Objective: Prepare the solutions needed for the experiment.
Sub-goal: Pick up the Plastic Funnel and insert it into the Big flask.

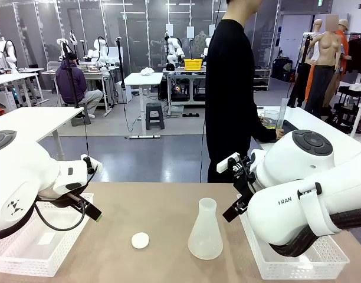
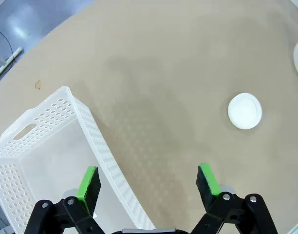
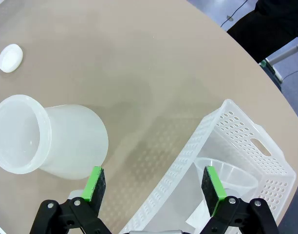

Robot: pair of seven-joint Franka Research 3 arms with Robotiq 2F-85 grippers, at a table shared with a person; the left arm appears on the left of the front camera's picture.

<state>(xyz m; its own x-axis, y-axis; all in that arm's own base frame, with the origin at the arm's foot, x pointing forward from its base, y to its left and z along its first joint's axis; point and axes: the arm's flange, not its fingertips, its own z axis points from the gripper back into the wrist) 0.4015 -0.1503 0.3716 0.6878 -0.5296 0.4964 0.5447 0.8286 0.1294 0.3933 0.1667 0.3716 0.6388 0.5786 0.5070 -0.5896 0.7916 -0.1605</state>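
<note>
A small pool of pale yellow-green liquid (image 1: 269, 124) sits in a clear beaker on the white side table (image 1: 322, 127). It is beside the person in black (image 1: 227, 88), far off to the right and well apart from both claws; the right arm is nearer. The right claw (image 3: 153, 187) hangs with jaws apart over the rim of a white perforated basket (image 3: 246, 131). Just beside it a translucent conical flask (image 3: 56, 141) stands upright on the tabletop (image 3: 139, 58). The left claw (image 2: 149, 183), jaws also apart, hovers near a small white round cap (image 2: 244, 111).

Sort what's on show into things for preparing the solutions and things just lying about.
For the job: flask, funnel in the right basket, yellowish liquid in the person's beaker.
Lying about: white round cap, left basket.
</note>
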